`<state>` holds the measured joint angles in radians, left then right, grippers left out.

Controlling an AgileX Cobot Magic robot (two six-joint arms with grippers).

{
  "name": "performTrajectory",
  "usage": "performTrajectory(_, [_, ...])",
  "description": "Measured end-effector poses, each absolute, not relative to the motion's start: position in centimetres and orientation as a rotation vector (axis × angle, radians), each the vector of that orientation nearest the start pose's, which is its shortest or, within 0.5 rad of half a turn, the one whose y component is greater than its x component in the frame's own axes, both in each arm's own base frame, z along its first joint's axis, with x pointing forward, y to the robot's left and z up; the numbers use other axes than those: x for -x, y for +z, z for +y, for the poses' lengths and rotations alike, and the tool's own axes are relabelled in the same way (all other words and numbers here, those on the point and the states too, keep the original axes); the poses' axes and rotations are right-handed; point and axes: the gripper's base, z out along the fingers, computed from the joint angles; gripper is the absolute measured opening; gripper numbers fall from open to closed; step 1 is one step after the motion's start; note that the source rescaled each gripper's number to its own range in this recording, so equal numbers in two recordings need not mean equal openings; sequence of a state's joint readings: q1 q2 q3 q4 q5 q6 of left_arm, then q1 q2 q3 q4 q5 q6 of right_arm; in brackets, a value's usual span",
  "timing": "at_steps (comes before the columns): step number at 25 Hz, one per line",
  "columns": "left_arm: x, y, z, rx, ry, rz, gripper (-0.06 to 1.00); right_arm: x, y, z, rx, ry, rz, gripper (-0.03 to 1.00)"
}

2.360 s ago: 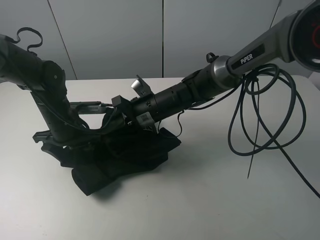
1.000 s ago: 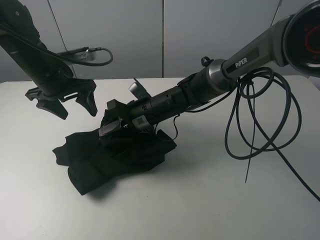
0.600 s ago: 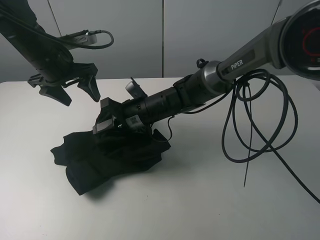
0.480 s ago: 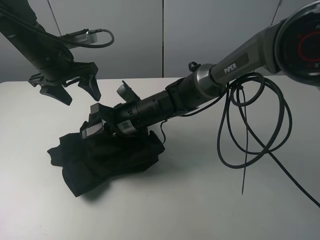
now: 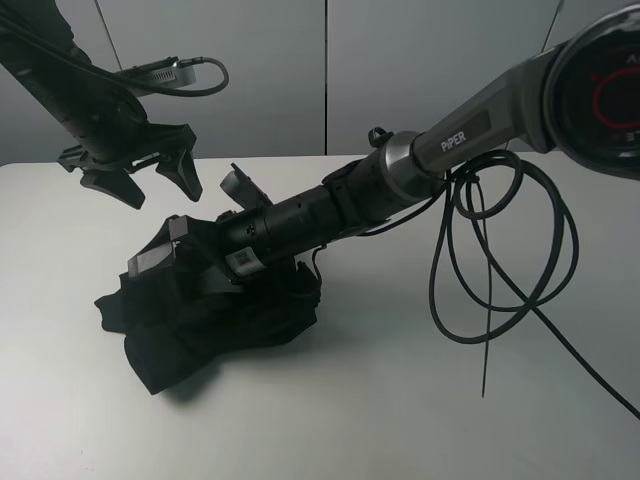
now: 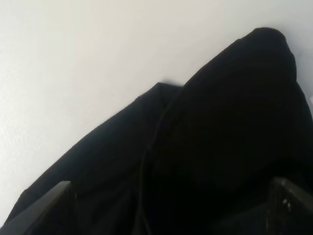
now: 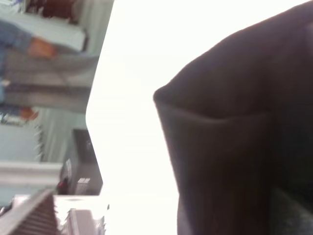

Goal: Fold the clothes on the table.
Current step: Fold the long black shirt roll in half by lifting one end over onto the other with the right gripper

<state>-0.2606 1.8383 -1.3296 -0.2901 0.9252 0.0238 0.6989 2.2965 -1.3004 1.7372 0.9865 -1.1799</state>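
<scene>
The black T-shirt (image 5: 215, 320) lies bunched in a heap on the left of the white table (image 5: 420, 400); its print and label are hidden. My right gripper (image 5: 163, 245) reaches across to the left and is pressed into the top of the heap. In the right wrist view its fingers (image 7: 29, 215) stand wide apart, with black cloth (image 7: 234, 147) between them. My left gripper (image 5: 158, 190) is open and empty, raised above the table behind the heap. The left wrist view looks down on the shirt (image 6: 210, 147) and the bare table (image 6: 73, 58).
Loops of black cable (image 5: 500, 270) hang from the right arm over the right half of the table. A grey panelled wall (image 5: 300, 70) stands behind. The right wrist view shows the table's rounded edge (image 7: 93, 122) and a black box (image 7: 80, 171) beyond it.
The left gripper let go of the shirt and rose to the upper left. The right gripper pushed further left and opened, and the heap of cloth shifted left with it.
</scene>
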Motion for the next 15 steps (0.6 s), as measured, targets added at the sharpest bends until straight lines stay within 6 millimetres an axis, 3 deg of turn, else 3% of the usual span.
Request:
performTrajectory(5, [-35.3,21.7,-11.6,-0.204,-0.404,2.915,1.00,-27.4,12.4,33.2,0.812,1.777,2.348,1.00])
performTrajectory(8, [-35.3,21.7,-11.6,-0.204,-0.405,2.914,1.00,-27.5,14.8,32.3,0.933,1.640,2.339,1.00])
performTrajectory(15, [-35.4,21.7,-11.6,-0.216,-0.403,2.910,1.00,-30.0,17.8,27.5,0.995,1.307,2.443,1.00])
